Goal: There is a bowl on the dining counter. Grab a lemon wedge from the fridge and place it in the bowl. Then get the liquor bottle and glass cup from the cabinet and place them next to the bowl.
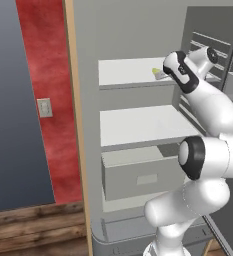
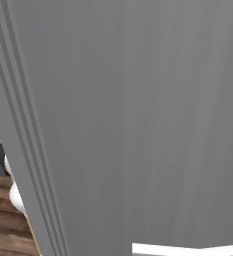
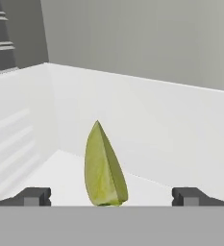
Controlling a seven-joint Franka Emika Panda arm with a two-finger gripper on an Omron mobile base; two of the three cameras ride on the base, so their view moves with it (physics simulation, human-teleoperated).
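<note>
The fridge (image 1: 138,125) is seen standing open in the left base view, with two white shelves and a grey drawer (image 1: 140,175) exposed below them. The lemon wedge (image 1: 156,72) is found lying on the upper shelf (image 1: 128,72), towards its right end, just beside the robot's hand. The white arm is seen reaching up from the lower right to that shelf.

In the hand view, the lemon wedge (image 3: 104,168) is seen as a yellow-green piece standing on the white shelf floor, its pointed end up, set between the two dark fingertips (image 3: 34,196). The gripper (image 3: 111,197) is found released, its jaws spread wide on either side of the wedge, with clear space left on both sides; no contact with the wedge is seen.

The right base view is taken up by a plain grey fridge door (image 2: 138,110).
</note>
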